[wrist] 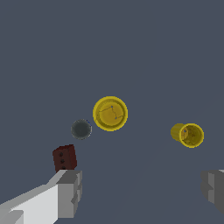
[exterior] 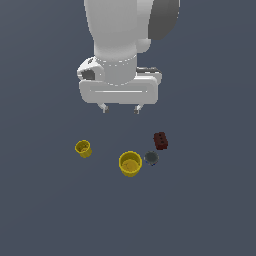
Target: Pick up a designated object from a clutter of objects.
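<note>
The hand [exterior: 120, 109] hangs open and empty above the dark grey tabletop [exterior: 45, 210]. The small tapered plain yellow cup [exterior: 83, 148] seems tilted, alone toward the exterior view's left. The larger yellow cup [exterior: 130, 163], tiny dark grey cup [exterior: 151, 158] and dark red-brown holed block [exterior: 160, 141] cluster well apart from it.

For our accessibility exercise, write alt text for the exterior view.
An open gripper hangs above a dark floor holding four objects: a small yellow cup apart on the exterior view's left, then a larger yellow cup, a tiny grey cup and a red-brown block.
</note>
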Motion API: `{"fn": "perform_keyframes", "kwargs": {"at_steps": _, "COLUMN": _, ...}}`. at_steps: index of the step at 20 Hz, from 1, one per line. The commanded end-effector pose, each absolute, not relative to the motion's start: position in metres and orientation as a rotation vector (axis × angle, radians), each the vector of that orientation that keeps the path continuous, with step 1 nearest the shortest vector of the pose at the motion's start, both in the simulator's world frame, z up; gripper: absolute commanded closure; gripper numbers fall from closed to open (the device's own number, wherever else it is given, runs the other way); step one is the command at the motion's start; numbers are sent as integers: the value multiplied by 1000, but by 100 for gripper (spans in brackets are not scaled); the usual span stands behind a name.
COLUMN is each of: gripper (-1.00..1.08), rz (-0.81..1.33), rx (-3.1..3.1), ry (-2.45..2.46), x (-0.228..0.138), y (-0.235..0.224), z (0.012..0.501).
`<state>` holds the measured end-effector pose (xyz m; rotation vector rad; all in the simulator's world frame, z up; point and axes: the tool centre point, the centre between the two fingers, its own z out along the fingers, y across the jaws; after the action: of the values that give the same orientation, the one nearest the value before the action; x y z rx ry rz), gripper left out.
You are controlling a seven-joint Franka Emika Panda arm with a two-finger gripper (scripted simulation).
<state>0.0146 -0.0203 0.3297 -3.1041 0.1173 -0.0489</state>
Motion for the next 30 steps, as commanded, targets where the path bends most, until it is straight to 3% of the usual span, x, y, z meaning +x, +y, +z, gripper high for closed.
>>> {"fn": "perform_keyframes", "kwargs": {"at_steps": 1, "gripper": -92, "rz": -48, "rx": -3104, "ry": 121, "x": 15, "y": -21, "z": 328}}
{"fn": "perform_keyframes", "kwargs": {"at_steps": 9, "gripper": -92, "rz": -41, "rx": -3095, "ry": 209, "x": 22, "y": -50, "z": 292}}
{"fn": "perform_keyframes", "kwargs": {"at_steps": 16, "gripper": -92, "rz": -29, "rx": -3080, "ry": 374, "x": 25, "y": -104, "z": 227}}
{"fn": "perform_keyframes", "kwargs": {"at_steps": 23, "gripper": -92, "rz": -14, "rx": -3067, "ry": 568, "x": 10, "y": -169, "z": 151}}
{"fn": "perform_keyframes", "kwargs": {"at_steps": 30, "gripper": -92, "rz": -3, "rx": -3061, "ry": 683, "x": -7, "y": -207, "z": 108}}
